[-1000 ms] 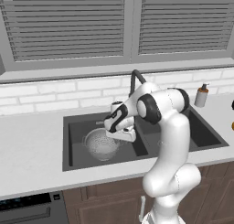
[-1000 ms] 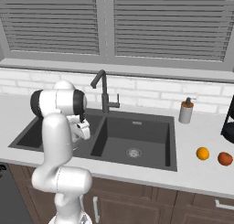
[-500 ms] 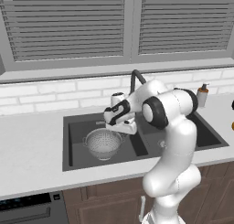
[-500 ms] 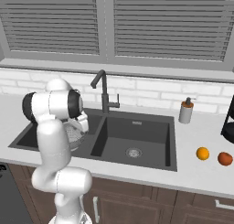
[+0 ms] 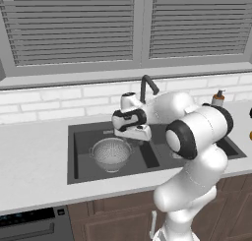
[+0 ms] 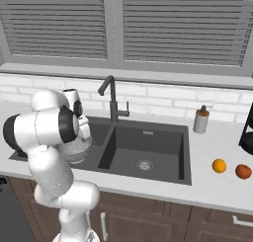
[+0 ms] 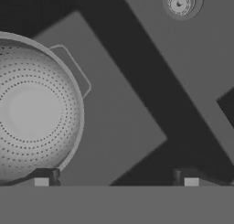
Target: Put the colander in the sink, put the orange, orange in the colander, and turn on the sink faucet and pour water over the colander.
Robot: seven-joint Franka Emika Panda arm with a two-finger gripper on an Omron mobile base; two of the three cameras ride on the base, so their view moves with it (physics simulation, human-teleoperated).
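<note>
The colander (image 5: 111,154) is seen standing upright in the left basin of the sink (image 5: 78,172), below and to the left of the gripper (image 5: 134,135), which is held above the divider between the basins. In the hand view the colander (image 7: 34,111) is set to the left, one fingertip (image 7: 42,178) placed over its rim and the other fingertip (image 7: 191,178) well off to the right over the dark sink floor; no contact with the bowl is shown. Two oranges (image 6: 219,165) (image 6: 243,171) are laid side by side on the pale counter (image 6: 217,191) to the right of the sink, well apart from the colander. The faucet (image 6: 112,99) is mounted behind the divider, a soap bottle (image 6: 200,120) is placed near the sink's right rear corner, and a white brick wall and shuttered window blinds (image 6: 173,23) are set behind. The fingers are spread wide apart and nothing is held between them.
</note>
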